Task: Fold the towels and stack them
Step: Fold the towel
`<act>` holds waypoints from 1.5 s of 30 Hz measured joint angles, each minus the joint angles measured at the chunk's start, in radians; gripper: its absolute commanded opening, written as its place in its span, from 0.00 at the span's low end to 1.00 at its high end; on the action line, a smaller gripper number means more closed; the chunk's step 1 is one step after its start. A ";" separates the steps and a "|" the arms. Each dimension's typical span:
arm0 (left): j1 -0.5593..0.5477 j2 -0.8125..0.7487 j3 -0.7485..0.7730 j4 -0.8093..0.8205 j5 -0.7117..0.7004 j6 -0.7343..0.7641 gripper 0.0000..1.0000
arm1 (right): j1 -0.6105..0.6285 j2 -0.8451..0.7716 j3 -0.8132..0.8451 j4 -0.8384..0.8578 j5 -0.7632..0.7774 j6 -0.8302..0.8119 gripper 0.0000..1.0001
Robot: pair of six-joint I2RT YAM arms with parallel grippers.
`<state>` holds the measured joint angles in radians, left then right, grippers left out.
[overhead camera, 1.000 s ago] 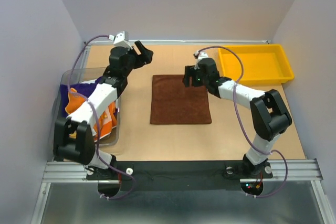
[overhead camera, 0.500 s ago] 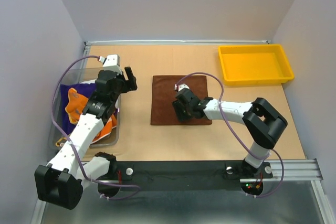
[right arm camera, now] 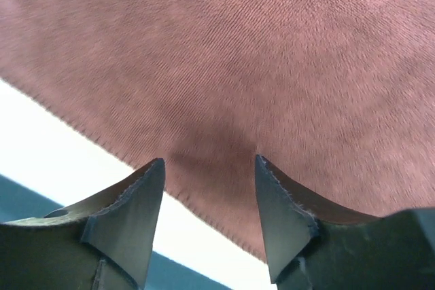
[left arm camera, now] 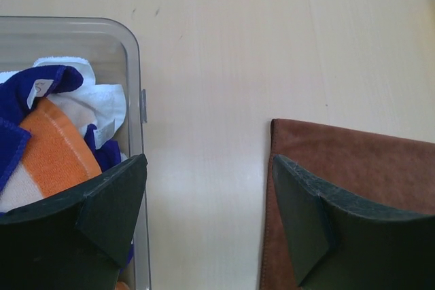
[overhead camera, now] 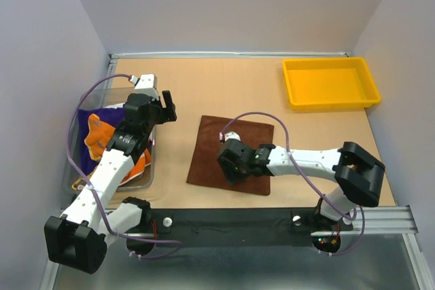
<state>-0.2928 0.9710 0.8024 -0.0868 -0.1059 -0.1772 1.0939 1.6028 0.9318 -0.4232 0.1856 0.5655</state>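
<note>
The dark brown towel lies flat on the table, slightly skewed, its near edge close to the table's front. My right gripper is open, its fingertips pressing down on the towel near that near edge; the right wrist view shows the gripper astride brown pile. My left gripper is open and empty, hovering between the clear bin and the towel's far left corner. The purple towel, the orange towel and the orange-and-white towel lie crumpled in the bin.
The clear plastic bin stands at the left edge; its rim is just left of my left gripper. A yellow tray stands at the far right. A black rail runs along the table's near edge.
The right gripper has dragged the brown towel toward the near edge, and the towel has turned slightly. The left arm has drawn back from the far side to beside the bin.
</note>
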 measured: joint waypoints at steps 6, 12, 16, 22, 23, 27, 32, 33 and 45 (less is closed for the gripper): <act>0.000 0.000 -0.004 -0.001 0.008 0.012 0.85 | -0.062 -0.144 0.061 -0.090 -0.012 -0.151 0.69; 0.000 0.002 -0.004 0.000 0.028 0.021 0.85 | -0.438 -0.194 0.140 -0.085 -0.074 -0.407 0.58; 0.000 0.015 -0.004 0.000 0.035 0.028 0.85 | -0.663 -0.138 0.142 -0.093 -0.179 -0.575 0.55; 0.000 0.029 -0.004 0.000 0.046 0.035 0.85 | -0.822 0.052 0.225 -0.119 -0.341 -0.728 0.53; 0.000 0.032 -0.004 0.000 0.047 0.036 0.85 | -0.831 0.077 0.240 -0.119 -0.354 -0.741 0.53; 0.000 0.047 -0.004 0.000 0.053 0.039 0.85 | -0.845 0.167 0.304 -0.119 -0.412 -0.805 0.53; 0.000 0.057 -0.004 0.000 0.066 0.041 0.84 | -0.846 0.241 0.344 -0.119 -0.443 -0.841 0.52; 0.000 0.059 -0.004 0.000 0.070 0.042 0.84 | -0.846 0.258 0.349 -0.119 -0.448 -0.845 0.52; 0.000 0.095 -0.004 0.011 0.175 0.061 0.84 | -0.846 0.303 0.347 -0.116 -0.480 -0.882 0.26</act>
<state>-0.2924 1.0660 0.7982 -0.0761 0.0692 -0.1162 0.2478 1.9057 1.2789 -0.5396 -0.2943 -0.3164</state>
